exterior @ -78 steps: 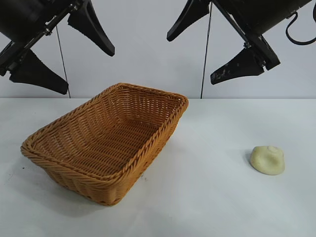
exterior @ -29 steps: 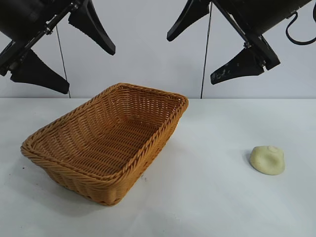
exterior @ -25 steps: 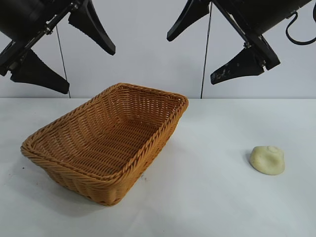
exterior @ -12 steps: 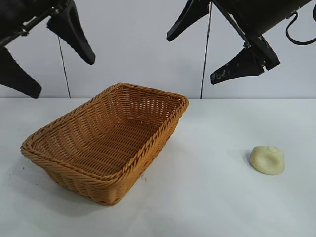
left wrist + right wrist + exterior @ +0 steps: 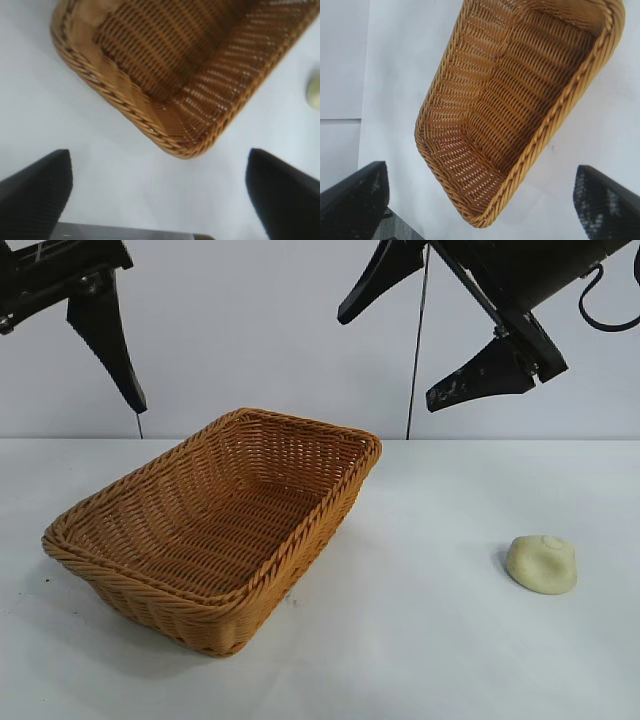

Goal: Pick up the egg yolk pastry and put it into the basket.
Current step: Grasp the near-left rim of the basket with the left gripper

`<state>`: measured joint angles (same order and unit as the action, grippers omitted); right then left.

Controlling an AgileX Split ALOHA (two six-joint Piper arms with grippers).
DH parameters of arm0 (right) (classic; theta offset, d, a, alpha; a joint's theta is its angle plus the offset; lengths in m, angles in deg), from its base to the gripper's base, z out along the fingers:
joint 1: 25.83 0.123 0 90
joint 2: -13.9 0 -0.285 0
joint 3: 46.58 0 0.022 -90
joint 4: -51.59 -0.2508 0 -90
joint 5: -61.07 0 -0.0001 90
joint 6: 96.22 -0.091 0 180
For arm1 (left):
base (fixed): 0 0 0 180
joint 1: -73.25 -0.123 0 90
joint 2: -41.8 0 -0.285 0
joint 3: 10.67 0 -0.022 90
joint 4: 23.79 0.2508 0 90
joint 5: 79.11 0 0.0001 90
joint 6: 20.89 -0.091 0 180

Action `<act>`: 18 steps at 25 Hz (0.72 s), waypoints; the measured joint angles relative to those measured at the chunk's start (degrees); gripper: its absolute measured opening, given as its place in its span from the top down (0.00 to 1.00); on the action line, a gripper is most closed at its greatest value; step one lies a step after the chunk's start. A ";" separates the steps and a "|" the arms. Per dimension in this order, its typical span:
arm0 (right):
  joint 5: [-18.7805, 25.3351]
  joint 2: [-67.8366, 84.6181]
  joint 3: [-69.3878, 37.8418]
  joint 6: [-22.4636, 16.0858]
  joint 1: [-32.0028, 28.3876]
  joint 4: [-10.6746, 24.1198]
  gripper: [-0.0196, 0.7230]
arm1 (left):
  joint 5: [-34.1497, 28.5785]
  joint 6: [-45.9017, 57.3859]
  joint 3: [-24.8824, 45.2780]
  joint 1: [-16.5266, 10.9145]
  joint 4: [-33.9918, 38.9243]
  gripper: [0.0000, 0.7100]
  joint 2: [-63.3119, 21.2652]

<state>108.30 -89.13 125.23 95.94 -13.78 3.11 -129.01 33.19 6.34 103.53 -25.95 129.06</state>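
Observation:
The orange-tan wicker basket (image 5: pixel 330 495) stands on the white table, left of centre, with nothing in it. The egg yolk pastry (image 5: pixel 541 563), a small pale cream dome, lies alone on the table to the basket's right; in the left wrist view it peeks in at the frame's edge (image 5: pixel 315 90). My left gripper (image 5: pixel 157 152) hangs open high above the table beyond the basket's left end, one black finger (image 5: pixel 105 335) showing in the exterior view. My right gripper (image 5: pixel 387 362) hangs open high above the basket's far right corner. Neither holds anything.
A pale wall closes off the back of the table (image 5: pixel 420 640). A thin dark cable (image 5: pixel 415 350) runs down it behind the right arm. The table's edge (image 5: pixel 125 232) shows under the left gripper. Open tabletop lies between basket and pastry.
My left gripper has swung leftward and turned, so one finger has left the exterior view. The right gripper, basket and pastry have not moved.

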 joint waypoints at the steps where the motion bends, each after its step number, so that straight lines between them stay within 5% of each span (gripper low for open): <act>1: 0.00 0.00 0.00 0.00 0.00 0.00 0.04 | 0.78 4.09 0.00 0.63 1.69 0.03 0.05; 11: 0.20 0.00 0.00 0.00 0.00 0.00 0.04 | 4.66 24.91 0.29 1.13 3.78 0.03 7.08; 18: 0.20 0.00 0.00 0.00 0.00 0.05 0.04 | 6.21 27.80 0.29 1.13 3.32 0.03 12.44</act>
<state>108.50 -89.13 125.23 95.94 -13.78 3.16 -122.80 60.98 6.63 104.66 -22.62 141.50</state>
